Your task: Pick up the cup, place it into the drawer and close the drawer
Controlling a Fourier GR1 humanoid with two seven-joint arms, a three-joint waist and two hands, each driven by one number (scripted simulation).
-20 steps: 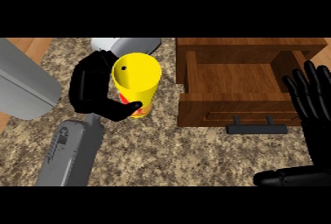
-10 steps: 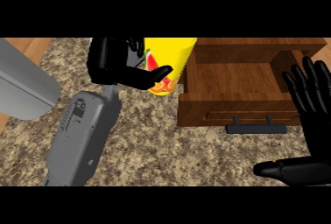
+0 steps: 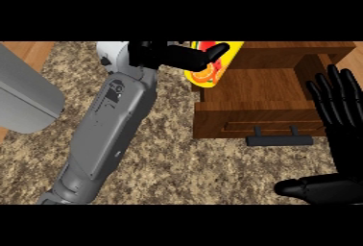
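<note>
The left hand curls its fingers round the yellow cup, tilted above the left wall of the open drawer (right hand rests alongside, fingers spread).

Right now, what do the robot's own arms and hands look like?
The left forearm is a long grey boxy shell with panel lines and a small dark round mark near the wrist. The left hand is black with slender fingers. The right hand is the same glossy black; its forearm is out of view. No cables show.
</note>
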